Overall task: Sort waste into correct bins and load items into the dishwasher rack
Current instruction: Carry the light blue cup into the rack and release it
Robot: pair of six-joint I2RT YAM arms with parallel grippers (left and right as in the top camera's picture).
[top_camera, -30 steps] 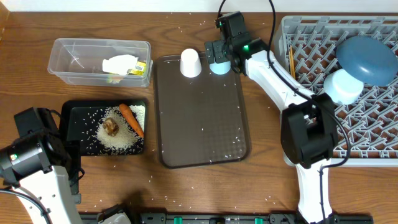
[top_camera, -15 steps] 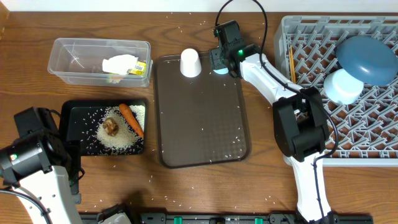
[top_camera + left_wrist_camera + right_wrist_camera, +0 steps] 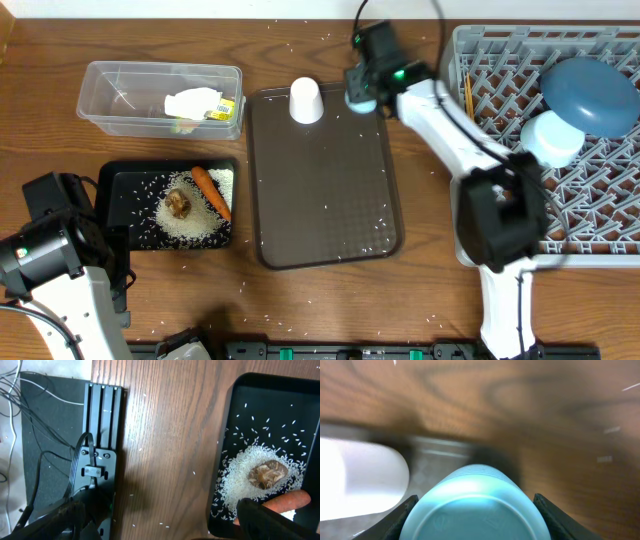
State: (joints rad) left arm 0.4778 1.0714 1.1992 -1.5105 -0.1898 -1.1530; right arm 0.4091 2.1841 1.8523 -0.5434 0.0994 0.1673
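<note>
Over the grainy wooden surface [image 3: 300,300], my right jaws are clamping the smooth, round light-blue cup [image 3: 476,505]; my left jaws are hanging wide apart.

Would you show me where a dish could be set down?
The brown serving tray is bare, save stray grains, from its middle to its near edge. The dishwasher rack has free pegs nearer than the bowl. Crowded: the tray's far edge, with the white cup and the right gripper on the light-blue cup.
</note>
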